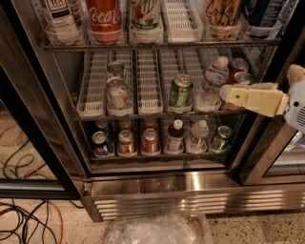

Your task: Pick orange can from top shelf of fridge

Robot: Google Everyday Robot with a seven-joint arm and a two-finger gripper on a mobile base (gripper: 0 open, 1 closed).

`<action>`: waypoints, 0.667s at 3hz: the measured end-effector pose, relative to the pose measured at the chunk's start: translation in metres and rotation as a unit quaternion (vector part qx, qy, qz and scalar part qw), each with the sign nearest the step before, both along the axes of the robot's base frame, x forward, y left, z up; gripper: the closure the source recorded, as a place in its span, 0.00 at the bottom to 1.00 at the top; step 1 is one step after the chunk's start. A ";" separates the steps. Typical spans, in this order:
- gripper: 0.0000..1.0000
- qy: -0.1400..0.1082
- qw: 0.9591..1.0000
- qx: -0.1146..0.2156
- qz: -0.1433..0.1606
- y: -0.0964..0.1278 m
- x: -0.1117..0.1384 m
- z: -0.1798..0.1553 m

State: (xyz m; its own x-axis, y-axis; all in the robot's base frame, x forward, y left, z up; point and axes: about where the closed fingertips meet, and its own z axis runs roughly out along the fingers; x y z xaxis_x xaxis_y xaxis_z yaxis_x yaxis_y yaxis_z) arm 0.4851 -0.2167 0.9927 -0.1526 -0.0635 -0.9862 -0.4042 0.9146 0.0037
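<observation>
We read the coming move off one relation: the orange can (223,13) lies almost straight up from the gripper (231,95), at about 12 o'clock and a shade toward 11.

The can stands upright on the top shelf (157,46) of the fridge (190,188), in a white lane tray near the shelf's right end. Its long axis runs 12 to 6, and its upper part is cut off by the frame's edge. The red Coca-Cola can (104,16) stands well apart from it at 9 o'clock on the same shelf, so we judge it no risk of a mix-up.

The gripper hangs one shelf lower, level with the middle rack, coming in from the right edge with its cream body pointing toward 9 o'clock. It sits just in front of a clear water bottle (212,83) and two red-topped cans (238,66), with a green can (180,91) farther toward 9. The gripper is spread wide open, and nothing appears to be held in it.

There is only the one arm, so no choice of side arises. In our judgement it needs to rise toward 12 past the top shelf's front wire, then reach inward to meet the can's upright side.
</observation>
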 end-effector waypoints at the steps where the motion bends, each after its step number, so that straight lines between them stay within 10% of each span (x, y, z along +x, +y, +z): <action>1: 0.00 -0.042 0.999 -0.007 -0.005 -0.009 -0.009 0.006; 2: 0.00 -0.089 0.996 -0.012 0.004 -0.007 -0.027 0.012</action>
State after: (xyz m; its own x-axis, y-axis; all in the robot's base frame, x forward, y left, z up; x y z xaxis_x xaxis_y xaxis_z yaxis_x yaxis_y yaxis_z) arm 0.4583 -0.2241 1.0047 0.0249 -0.0883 -0.9958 -0.4044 0.9100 -0.0908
